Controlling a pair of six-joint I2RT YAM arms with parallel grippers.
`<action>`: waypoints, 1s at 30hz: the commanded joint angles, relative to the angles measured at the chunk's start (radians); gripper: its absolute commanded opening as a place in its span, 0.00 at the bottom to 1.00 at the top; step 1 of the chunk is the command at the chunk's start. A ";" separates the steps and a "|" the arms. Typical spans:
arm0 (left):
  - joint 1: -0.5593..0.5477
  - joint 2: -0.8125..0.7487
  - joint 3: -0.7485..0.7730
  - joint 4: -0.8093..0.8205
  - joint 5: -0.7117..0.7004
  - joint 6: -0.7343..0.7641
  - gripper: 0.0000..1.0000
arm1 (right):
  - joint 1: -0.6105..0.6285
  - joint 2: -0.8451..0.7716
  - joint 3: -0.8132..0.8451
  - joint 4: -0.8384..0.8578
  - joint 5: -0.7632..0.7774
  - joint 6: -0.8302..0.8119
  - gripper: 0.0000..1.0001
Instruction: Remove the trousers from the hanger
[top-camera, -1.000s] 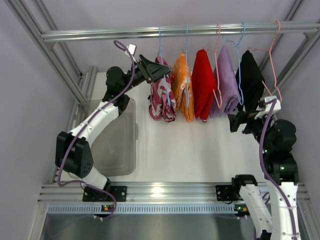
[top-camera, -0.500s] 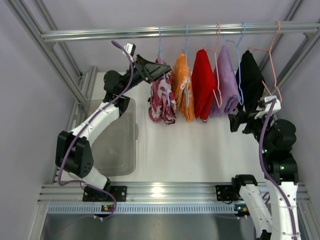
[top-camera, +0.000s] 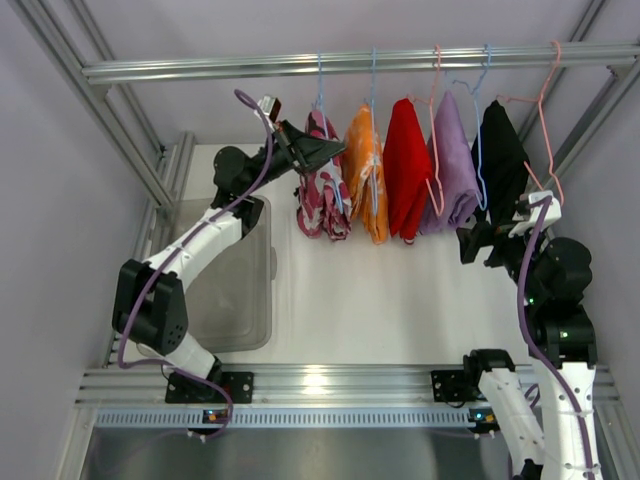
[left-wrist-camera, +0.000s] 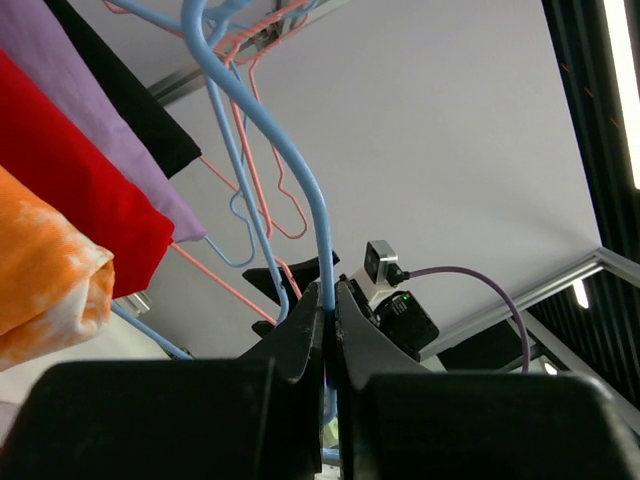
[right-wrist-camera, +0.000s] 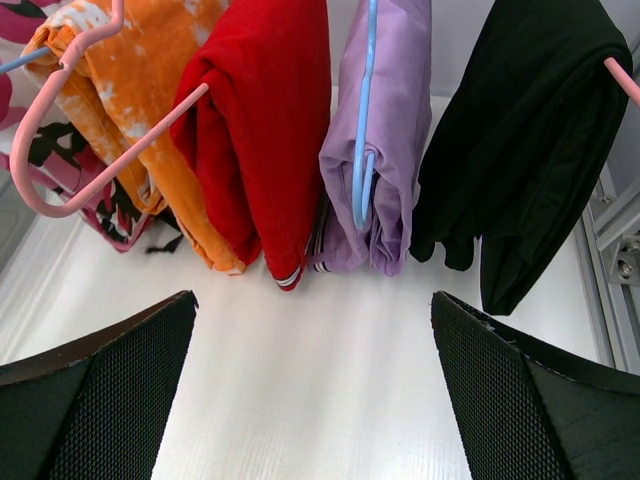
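The jaws of my left gripper (top-camera: 322, 150) are pinched together at the top of the camouflage trousers (top-camera: 322, 200). These hang folded over a blue hanger (top-camera: 320, 85) on the rail (top-camera: 200, 68), with the orange trousers (top-camera: 365, 180) just beside. My right gripper (top-camera: 468, 244) gapes wide, well apart.

Left wrist: the fingers (left-wrist-camera: 300, 335) clamp only hanger wire, no cloth.

Right wrist: both pairs droop, soft and light, likely to slide off easily. I'd pinch the hanging fold.

Overhead and close wrist views, orange trousers (top-camera: 358, 165) common
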 joint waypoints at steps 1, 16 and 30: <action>-0.004 -0.002 0.069 0.093 0.021 0.050 0.00 | -0.021 0.002 0.025 0.036 -0.003 -0.009 1.00; -0.007 -0.001 0.344 -0.014 0.138 0.277 0.00 | -0.021 0.014 0.080 0.099 -0.046 0.047 1.00; -0.010 -0.309 0.105 -0.233 0.218 0.551 0.00 | -0.019 0.118 0.214 0.271 -0.319 0.429 0.96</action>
